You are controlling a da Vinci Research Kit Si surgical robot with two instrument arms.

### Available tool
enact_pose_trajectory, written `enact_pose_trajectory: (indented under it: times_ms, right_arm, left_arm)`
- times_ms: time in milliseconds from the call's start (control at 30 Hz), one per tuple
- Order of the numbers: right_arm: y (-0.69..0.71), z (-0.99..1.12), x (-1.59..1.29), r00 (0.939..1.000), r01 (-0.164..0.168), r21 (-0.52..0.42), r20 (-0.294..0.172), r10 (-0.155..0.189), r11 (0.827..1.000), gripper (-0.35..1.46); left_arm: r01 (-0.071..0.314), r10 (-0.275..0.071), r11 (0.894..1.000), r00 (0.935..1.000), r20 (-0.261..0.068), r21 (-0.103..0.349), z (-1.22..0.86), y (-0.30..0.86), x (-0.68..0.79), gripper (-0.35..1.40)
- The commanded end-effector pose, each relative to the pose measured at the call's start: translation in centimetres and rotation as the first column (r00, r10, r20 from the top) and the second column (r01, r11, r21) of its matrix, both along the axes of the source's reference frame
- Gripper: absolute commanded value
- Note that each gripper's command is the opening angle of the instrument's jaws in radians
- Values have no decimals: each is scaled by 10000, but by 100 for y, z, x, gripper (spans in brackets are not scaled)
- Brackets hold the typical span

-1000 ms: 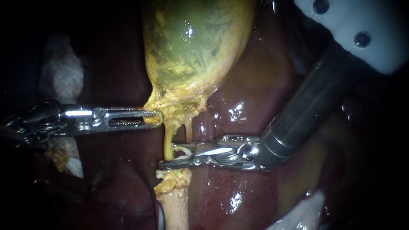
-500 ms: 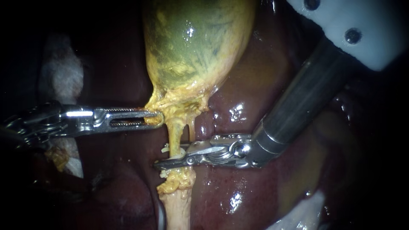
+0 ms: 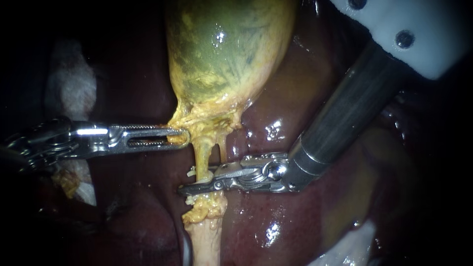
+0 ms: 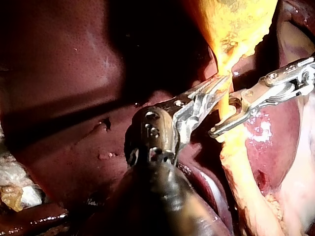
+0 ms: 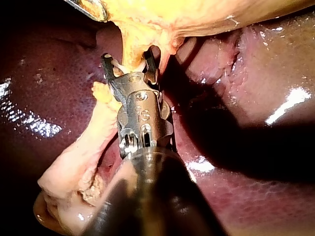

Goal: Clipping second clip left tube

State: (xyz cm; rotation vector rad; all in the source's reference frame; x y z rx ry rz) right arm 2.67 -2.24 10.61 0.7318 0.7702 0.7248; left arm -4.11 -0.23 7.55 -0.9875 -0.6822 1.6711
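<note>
L instrument (image 3: 185,137) – jaws clamped on the yellow neck of the gallbladder (image 3: 221,54). R instrument (image 3: 189,181) reaches across the liver (image 3: 295,216) – jaws open round the left tube (image 3: 202,155) w/ a white clip (image 3: 192,172) between them, just below the neck. A 2nd, thinner tube (image 3: 222,148) runs beside it, nearer the R shaft.

The marking 'IS' can be read on both instruments; no other text, label, brand, number or sign can be read in any view, neither on the right instrument's white housing (image 3: 433,44), nor on the gallbladder (image 3: 226,49), tube (image 3: 202,152) or liver (image 3: 290,108).
</note>
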Motion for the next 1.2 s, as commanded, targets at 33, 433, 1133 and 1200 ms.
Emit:
enact_pose_trajectory:
  times_ms: [33, 433, 1133, 1200]
  right_arm:
    - [0, 0, 0, 10000, 51, 41, -37, -50, 10000, 37]
    - [-3, 6, -2, 9899, 1414, 329, -63, -1413, 9894, -35]
    - [-1, 6, -1, 9900, 1412, 179, -58, -1411, 9898, -35]
    - [-1, 5, -2, 9900, 1411, 181, -58, -1411, 9898, -35]
  left_arm:
    - [-3, 3, 10000, 10000, 1, 1, 0, 0, 0, -35]
    - [-4, 4, 10000, 10000, 2, 2, 0, 0, 0, -35]
    - [-1, 1, 10000, 10000, 0, 1, 0, 0, 0, -35]
    - [-1, 1, 10000, 10000, 0, 1, 0, 0, 0, -35]
